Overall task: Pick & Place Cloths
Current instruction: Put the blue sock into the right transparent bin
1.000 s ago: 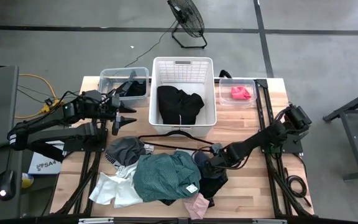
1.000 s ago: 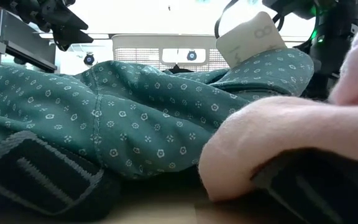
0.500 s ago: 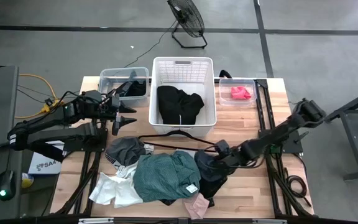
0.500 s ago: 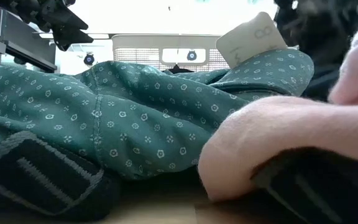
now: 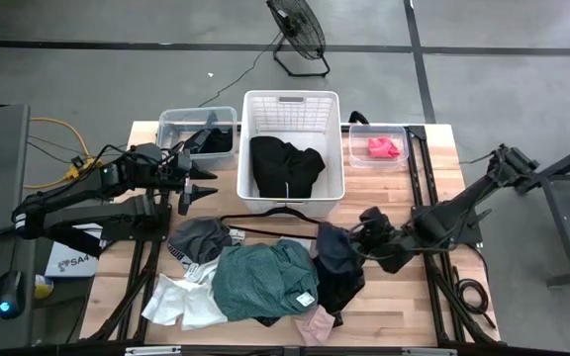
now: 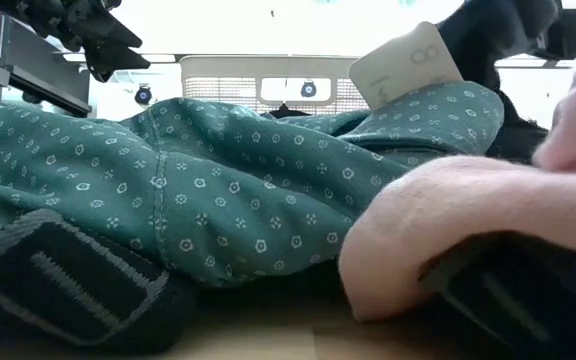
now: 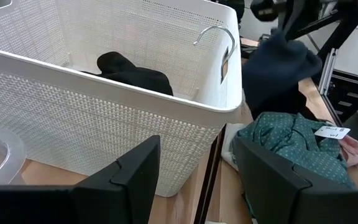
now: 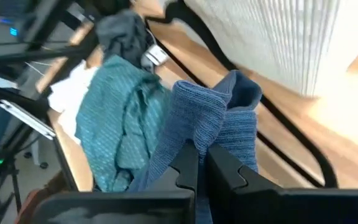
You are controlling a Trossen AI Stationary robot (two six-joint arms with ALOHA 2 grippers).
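Tabletop: right gripper (clamped) on navy cloth

**Right gripper pinched shut on cloth, left arm waiting**

The right gripper has its two dark fingers pressed together on a fold of the navy blue cloth, its arm stretched low from the right of the white basket. The left gripper hovers just left of that basket, fingers parted and empty, arm bent.

Grey concrete floor, black floor fan, wooden table.
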